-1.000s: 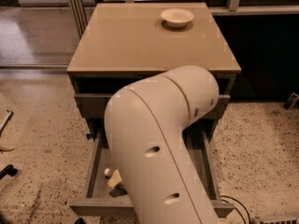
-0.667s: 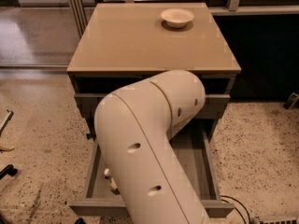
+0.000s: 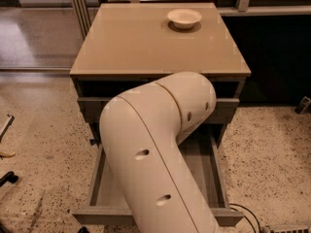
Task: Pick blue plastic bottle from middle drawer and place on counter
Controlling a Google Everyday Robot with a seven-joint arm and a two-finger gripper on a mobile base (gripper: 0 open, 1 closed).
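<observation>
The middle drawer [image 3: 103, 194] stands pulled open below the counter [image 3: 141, 40], the beige top of the grey cabinet. My large cream arm [image 3: 155, 149] reaches down over the drawer and covers most of its floor. The gripper is hidden below the arm, somewhere in or above the drawer. The blue plastic bottle is hidden. Only a bare strip of grey drawer floor shows at the left and right of the arm.
A small white bowl [image 3: 184, 18] sits at the back right of the counter. A black cable [image 3: 244, 213] lies on the speckled floor by the drawer's front right corner. A dark object [image 3: 303, 105] lies at the far right, and small items [image 3: 6, 126] at the far left.
My arm has moved a little lower over the drawer. It now covers the pale object that showed at the drawer's left side a second ago.
</observation>
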